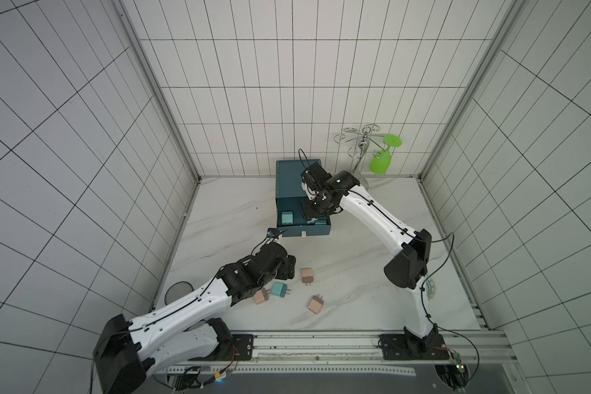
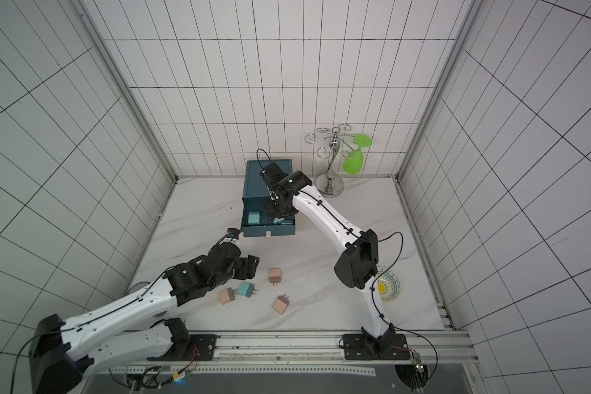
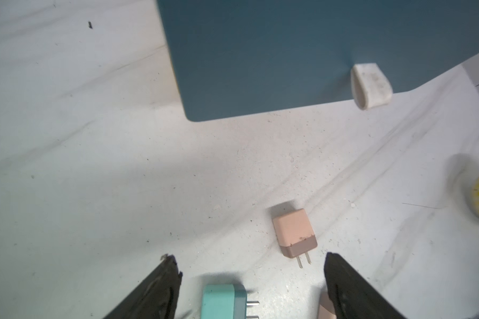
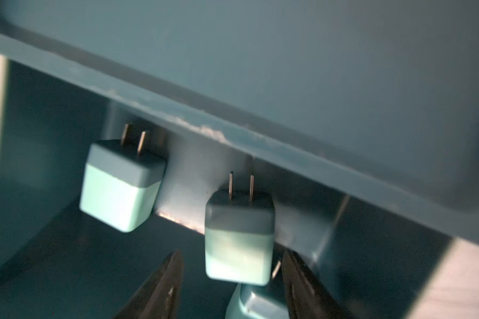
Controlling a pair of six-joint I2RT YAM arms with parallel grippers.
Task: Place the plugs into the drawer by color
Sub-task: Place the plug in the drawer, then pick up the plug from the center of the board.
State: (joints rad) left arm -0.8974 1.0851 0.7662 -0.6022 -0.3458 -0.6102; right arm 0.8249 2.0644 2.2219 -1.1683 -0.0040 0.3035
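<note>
The blue drawer point(image 1: 302, 233) stands pulled out of its cabinet point(image 1: 287, 180) at the back. My right gripper point(image 4: 233, 253) is inside it, open, with a teal plug point(image 4: 238, 237) between its fingers and a gap on each side. A second teal plug point(image 4: 119, 185) lies further off, and a third point(image 4: 255, 303) lies under the fingers. On the table lie one teal plug point(image 1: 278, 289) and three pinkish-tan plugs point(image 1: 307, 274) point(image 1: 261, 296) point(image 1: 315, 304). My left gripper point(image 3: 250, 258) hangs open well above the table, near a tan plug point(image 3: 293, 232).
A metal glass rack point(image 1: 362, 150) with a green glass point(image 1: 382, 160) stands at the back right. A patterned plate point(image 2: 388, 285) lies beside the right arm. A dark round object point(image 1: 178, 291) sits at the left edge. The drawer front has a white handle point(image 3: 371, 85).
</note>
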